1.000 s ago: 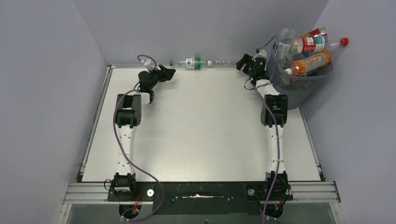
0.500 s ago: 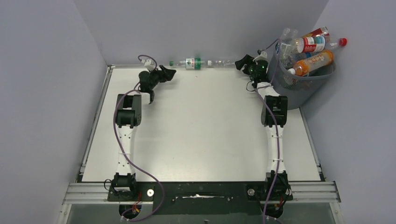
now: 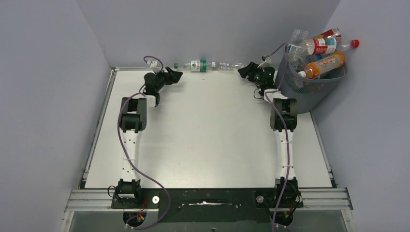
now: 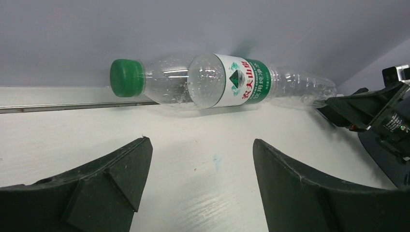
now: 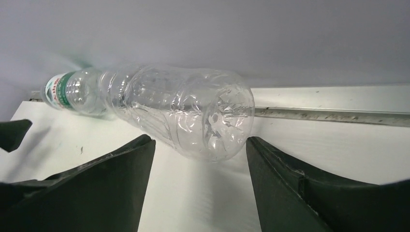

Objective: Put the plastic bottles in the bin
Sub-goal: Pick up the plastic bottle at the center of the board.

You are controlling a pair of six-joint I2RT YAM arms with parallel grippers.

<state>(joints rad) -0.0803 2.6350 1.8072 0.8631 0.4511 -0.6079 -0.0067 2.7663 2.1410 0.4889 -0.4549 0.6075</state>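
The white table (image 3: 208, 135) — at its far edge lie a green-capped bottle (image 3: 196, 65) and a clear bottle (image 3: 228, 65), end to end.

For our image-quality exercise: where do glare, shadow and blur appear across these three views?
Top external: even, diffuse light, barely any shadow on the table. Left wrist: glints on the green-capped bottle. Right wrist: clear bottle casts a soft shadow beneath.

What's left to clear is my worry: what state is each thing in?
Green-label bottle: capped, lying on its side at the back wall.
Clear bottle: lying on its side, not gripped.
Bin: heaped past its rim with bottles.
Left gripper: open, empty, short of the green-label bottle.
Right gripper: open, straddling the clear bottle's base.
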